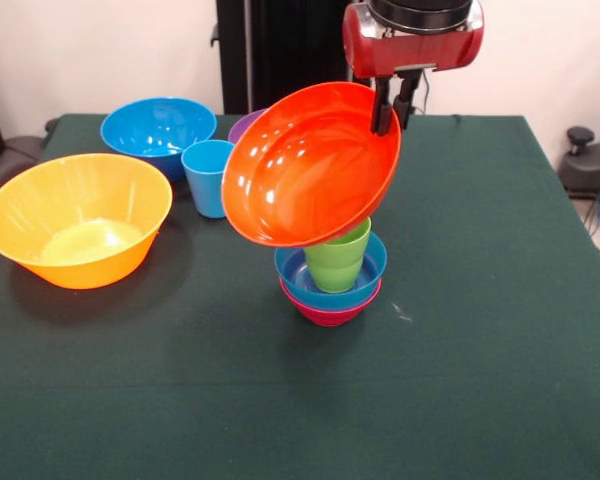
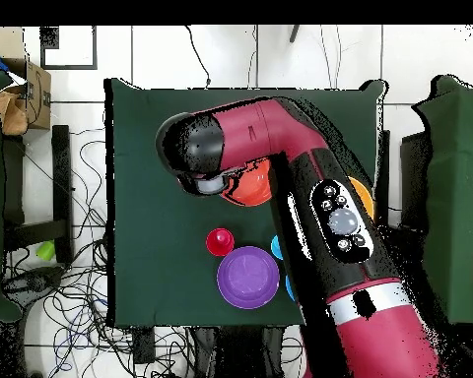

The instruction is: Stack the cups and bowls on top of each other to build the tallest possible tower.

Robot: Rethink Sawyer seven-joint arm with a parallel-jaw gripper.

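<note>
My gripper (image 1: 390,118) is shut on the rim of the red-orange bowl (image 1: 310,165) and holds it tilted, its inside facing the camera. The bowl hangs just over the tower: a green cup (image 1: 338,262) standing in the small blue bowl (image 1: 365,272), which sits on the small magenta bowl (image 1: 330,310). I cannot tell whether the bowl touches the cup. In the overhead view the arm hides the gripper and the tower, and only part of the red-orange bowl (image 2: 250,185) shows.
The yellow-orange bowl (image 1: 77,218) stands at the left. Behind it are the large blue bowl (image 1: 158,130) and the light blue cup (image 1: 208,175). The purple bowl (image 1: 245,125) is mostly hidden here, but shows whole in the overhead view (image 2: 248,277) beside the red cup (image 2: 220,241).
</note>
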